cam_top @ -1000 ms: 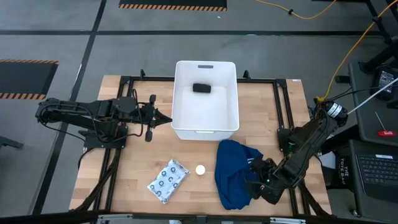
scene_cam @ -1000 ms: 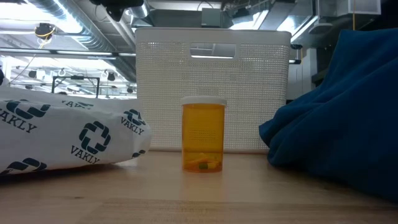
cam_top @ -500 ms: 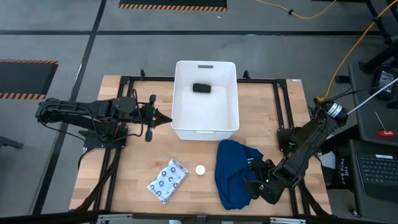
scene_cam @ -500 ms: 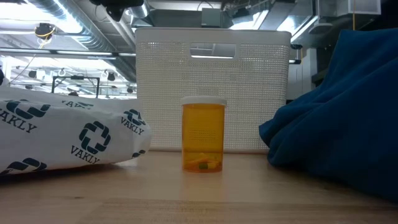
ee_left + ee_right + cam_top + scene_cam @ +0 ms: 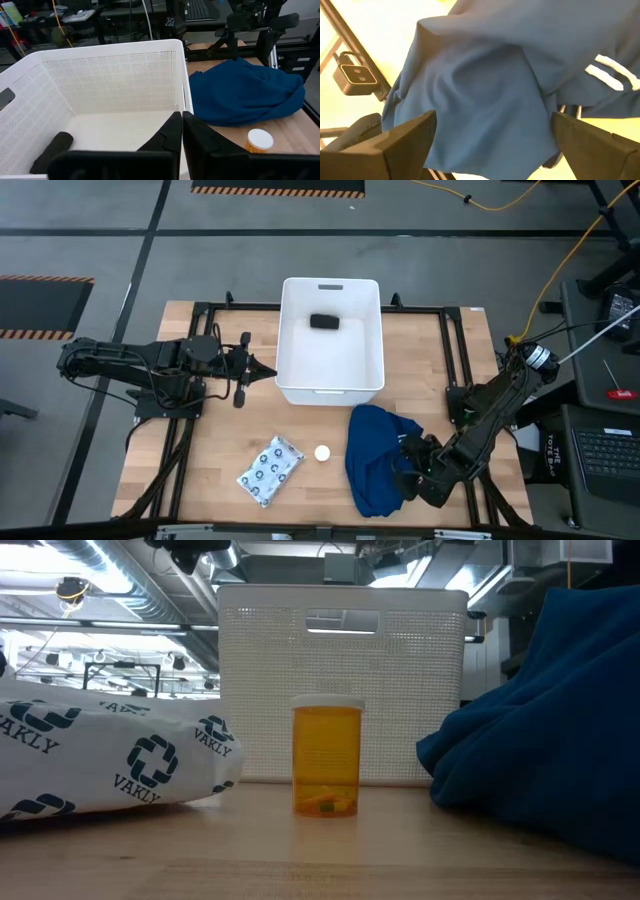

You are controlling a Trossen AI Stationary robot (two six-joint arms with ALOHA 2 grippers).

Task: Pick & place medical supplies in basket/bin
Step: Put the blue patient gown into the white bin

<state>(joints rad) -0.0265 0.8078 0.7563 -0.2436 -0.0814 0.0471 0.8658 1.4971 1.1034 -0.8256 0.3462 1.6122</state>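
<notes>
Right gripper is down at the near right part of the table w/ its fingers spread wide; in the right wrist view both dark fingers sit far apart w/ the blue cloth garment bunched between and in front of them. Soft, wrinkly fabric w/ a white stripe patch, lying in a rumpled heap. Fingers aren't pinching it, so nothing's held.

Left gripper hangs just beside the left wall of the white tub, fingers pressed together, empty, tips right at the rim in the left wrist view.

Tub is a tall rectangular plastic bin, smooth inside from above but w/ a fine dotted perforated texture on the walls up close, slot handle in the rim. Inside, at the far end from the right gripper, lies the small black oblong block, rounded edges, matte.

Left of the right gripper, just past the garment's edge: the amber bottle, round, see-through orange plastic w/ a white cap, standing upright. Further left, the white packet, crinkly soft pouch printed w/ blue rings, lying flat on the wood-grain table.
</notes>
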